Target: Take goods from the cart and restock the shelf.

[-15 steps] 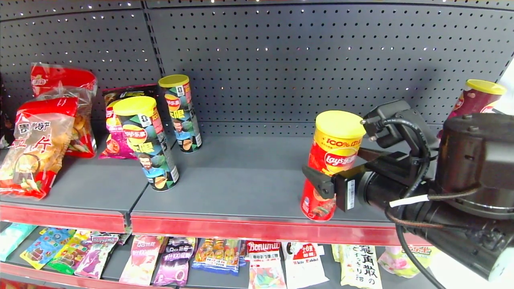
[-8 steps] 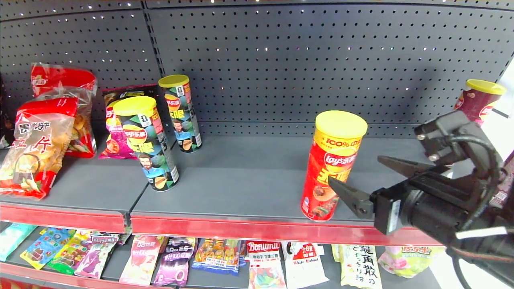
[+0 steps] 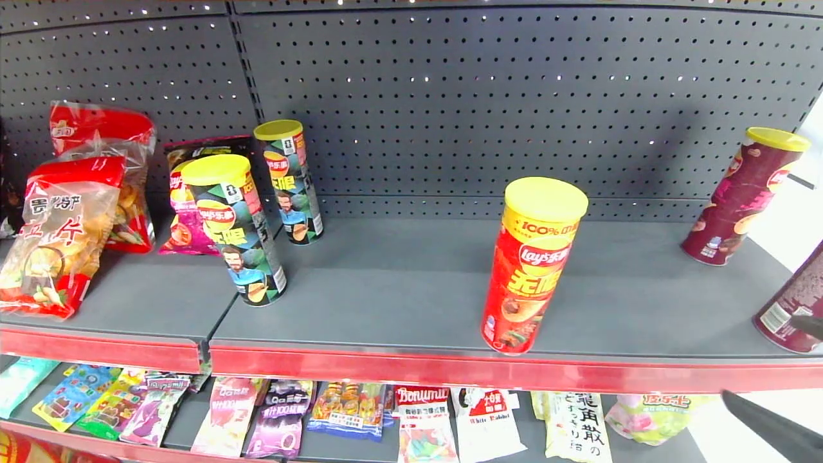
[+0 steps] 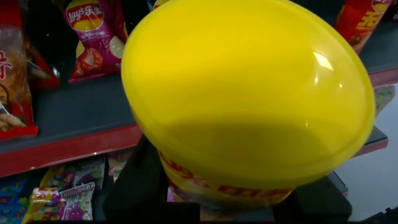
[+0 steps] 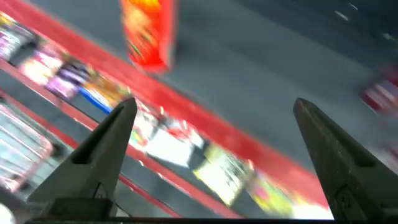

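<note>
A red chips can [image 3: 532, 265] with a yellow lid stands upright near the shelf's red front edge [image 3: 411, 368], right of centre. My right gripper [image 3: 759, 355] is open at the lower right, off the shelf and well apart from that can. In the right wrist view the gripper [image 5: 214, 102] has nothing between its spread fingers [image 5: 106, 155], and the red can [image 5: 148, 31] lies beyond them. My left gripper [image 4: 224, 211] is shut on another yellow-lidded can [image 4: 249, 93], held in front of the shelf; its fingers are mostly hidden behind the can.
Two green-patterned cans [image 3: 235, 228] [image 3: 289, 180] stand at the left of the shelf beside snack bags [image 3: 61, 238]. Two maroon cans [image 3: 739, 193] [image 3: 794, 308] stand at the right end. Grey shelf board [image 3: 398, 283] lies bare between the can groups. Snack packets [image 3: 424, 418] fill the lower shelf.
My right gripper, around the red can a second ago, has drawn back right and down to the picture's edge. The red can stays standing where it was.
</note>
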Motion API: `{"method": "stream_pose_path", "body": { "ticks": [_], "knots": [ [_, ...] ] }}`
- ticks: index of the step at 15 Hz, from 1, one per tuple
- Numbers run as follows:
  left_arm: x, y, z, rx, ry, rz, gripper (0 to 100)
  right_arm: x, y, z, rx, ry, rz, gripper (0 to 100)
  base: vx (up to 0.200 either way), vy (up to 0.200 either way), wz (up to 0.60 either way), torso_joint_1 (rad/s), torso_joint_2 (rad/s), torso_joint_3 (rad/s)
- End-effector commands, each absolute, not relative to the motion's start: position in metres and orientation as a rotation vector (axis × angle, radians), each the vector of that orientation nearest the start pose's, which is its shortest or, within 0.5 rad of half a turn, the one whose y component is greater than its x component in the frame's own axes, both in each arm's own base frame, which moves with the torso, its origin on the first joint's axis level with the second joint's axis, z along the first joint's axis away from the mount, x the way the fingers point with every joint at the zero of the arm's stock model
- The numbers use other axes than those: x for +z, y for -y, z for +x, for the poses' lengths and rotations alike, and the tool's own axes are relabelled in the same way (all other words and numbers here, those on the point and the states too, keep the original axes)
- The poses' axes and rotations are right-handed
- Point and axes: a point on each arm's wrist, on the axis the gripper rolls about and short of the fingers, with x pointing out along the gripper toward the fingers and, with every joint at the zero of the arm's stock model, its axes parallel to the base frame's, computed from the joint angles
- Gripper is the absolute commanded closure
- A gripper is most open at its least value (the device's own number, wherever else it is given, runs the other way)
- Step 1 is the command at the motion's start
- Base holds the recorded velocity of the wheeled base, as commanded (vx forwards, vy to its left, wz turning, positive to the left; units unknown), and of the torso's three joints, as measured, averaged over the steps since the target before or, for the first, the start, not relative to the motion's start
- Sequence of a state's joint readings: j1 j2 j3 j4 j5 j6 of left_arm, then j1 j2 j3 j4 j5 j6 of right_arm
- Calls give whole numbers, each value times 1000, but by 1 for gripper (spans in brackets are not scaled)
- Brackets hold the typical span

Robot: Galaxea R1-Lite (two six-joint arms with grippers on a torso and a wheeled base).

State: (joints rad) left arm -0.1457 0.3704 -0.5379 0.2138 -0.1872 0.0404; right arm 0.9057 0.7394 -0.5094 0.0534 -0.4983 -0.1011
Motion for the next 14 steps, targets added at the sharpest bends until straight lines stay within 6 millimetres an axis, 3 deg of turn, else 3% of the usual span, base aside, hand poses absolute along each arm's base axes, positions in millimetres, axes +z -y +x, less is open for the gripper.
{"method": "stream_pose_path", "body": {
  "ticks": [1,4,7,8,11,14],
  "knots": [
    [211,3,-12,-346,-66,38,100,204,33,-15,248,-98,-195,0,0,0,0,0,0,0],
    [215,4,-8,-373,-76,36,100,200,31,-33,-93,-111,-103,0,0,0,0,0,0,0],
    [224,6,1,-398,-45,37,100,185,17,-46,-457,-265,-128,0,0,0,0,0,0,0],
    [225,6,2,-404,-40,35,100,178,15,-49,-468,-286,-125,0,0,0,0,0,0,0],
    [222,7,3,-455,-44,33,100,161,14,-59,-247,-225,-101,0,0,0,0,0,0,0],
    [223,8,6,-461,-53,33,100,132,14,-59,-336,-249,-114,0,0,0,0,0,0,0]
  ]
}}
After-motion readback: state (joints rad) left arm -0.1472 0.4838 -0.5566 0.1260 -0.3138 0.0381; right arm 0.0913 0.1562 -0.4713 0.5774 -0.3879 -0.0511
